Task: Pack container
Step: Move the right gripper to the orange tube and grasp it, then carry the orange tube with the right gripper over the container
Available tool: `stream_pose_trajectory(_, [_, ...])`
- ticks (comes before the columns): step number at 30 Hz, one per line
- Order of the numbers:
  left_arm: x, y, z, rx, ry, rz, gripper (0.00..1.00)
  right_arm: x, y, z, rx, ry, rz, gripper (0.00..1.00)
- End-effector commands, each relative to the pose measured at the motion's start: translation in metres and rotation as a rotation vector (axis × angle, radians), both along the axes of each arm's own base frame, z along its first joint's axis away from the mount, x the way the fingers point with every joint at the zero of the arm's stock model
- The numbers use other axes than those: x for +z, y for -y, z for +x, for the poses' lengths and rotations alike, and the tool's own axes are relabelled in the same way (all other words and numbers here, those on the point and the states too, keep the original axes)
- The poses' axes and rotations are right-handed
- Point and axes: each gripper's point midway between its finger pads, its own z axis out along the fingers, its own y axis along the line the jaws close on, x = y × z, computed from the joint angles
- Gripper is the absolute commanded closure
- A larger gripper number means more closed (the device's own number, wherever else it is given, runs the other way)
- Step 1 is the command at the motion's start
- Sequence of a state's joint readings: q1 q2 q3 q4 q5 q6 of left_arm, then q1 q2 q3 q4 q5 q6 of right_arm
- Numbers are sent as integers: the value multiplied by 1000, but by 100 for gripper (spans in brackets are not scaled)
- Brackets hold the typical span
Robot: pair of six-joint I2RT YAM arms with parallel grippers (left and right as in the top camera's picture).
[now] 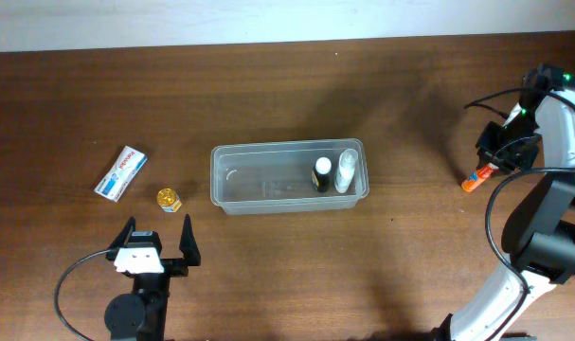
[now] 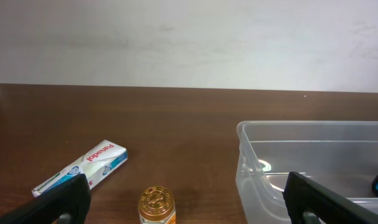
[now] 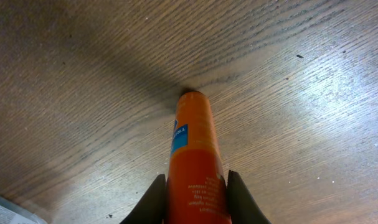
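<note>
- Fingers (image 1: 187, 239) of the left gripper (image 1: 158, 230) are spread wide apart at the near edge of the brown table (image 1: 69, 104). They hold nothing.
- Just ahead of those open fingers stands a small jar with a gold lid (image 1: 169, 199), not touching them.
- A little farther and to the left lies a white and blue box (image 1: 120, 172), flat on the wood and turned at a slant.
- The container (image 1: 259, 187) sits in the middle of the table, to the right of the jar, with its long side facing the arms.
- Inside it, at its right end, a black bottle with a white cap (image 1: 322, 174) and a white bottle (image 1: 346, 170) stand side by side.
- Far off to the right, well apart from the container, the right gripper (image 1: 486, 170) pinches an orange tube (image 3: 195, 155) between its two fingers (image 3: 154, 200).
- The tube's tip points down at the wood; I cannot tell if it touches.
</note>
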State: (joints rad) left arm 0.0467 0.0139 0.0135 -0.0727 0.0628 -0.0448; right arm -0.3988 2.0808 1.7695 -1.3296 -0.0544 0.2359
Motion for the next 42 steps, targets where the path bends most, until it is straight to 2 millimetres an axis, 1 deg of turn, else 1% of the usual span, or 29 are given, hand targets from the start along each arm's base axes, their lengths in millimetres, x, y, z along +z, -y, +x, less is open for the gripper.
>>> stream_pose_trajectory(1, [-2, -2, 0, 10, -4, 19, 1, -3, -2, -1, -5, -7, 12, 84])
stream_pose_trajectory(4, [-2, -2, 0, 10, -4, 19, 1, 3, -10, 2, 25, 12, 30, 85])
stream_pose_trajectory(7, [-2, -2, 0, 10, -4, 19, 1, 17, -22, 8, 63, 41, 28, 84])
stream_pose_trajectory(12, [-2, -2, 0, 10, -4, 19, 1, 61, -49, 21, 162, 124, -1, 81])
stream_pose_trajectory(18, [-2, -2, 0, 10, -4, 19, 1, 116, -89, 26, 270, 221, -22, 80])
stream_pose_trajectory(22, [-2, -2, 0, 10, -4, 19, 1, 151, -122, 22, 350, 283, -26, 80])
stream_pose_trajectory(24, [-2, -2, 0, 10, -4, 19, 1, 166, -138, 15, 393, 306, -25, 80])
stream_pose_trajectory(26, [-2, -2, 0, 10, -4, 19, 1, 177, -154, 8, 434, 321, -22, 80])
stream_pose_trajectory(30, [-2, -2, 0, 10, -4, 19, 1, 189, -183, -9, 515, 331, -10, 79])
stream_pose_trajectory(33, [-2, -2, 0, 10, -4, 19, 1, 194, -202, -17, 571, 337, -1, 79])
stream_pose_trajectory(42, [-2, -2, 0, 10, -4, 19, 1, 188, -256, -34, 708, 314, 30, 79])
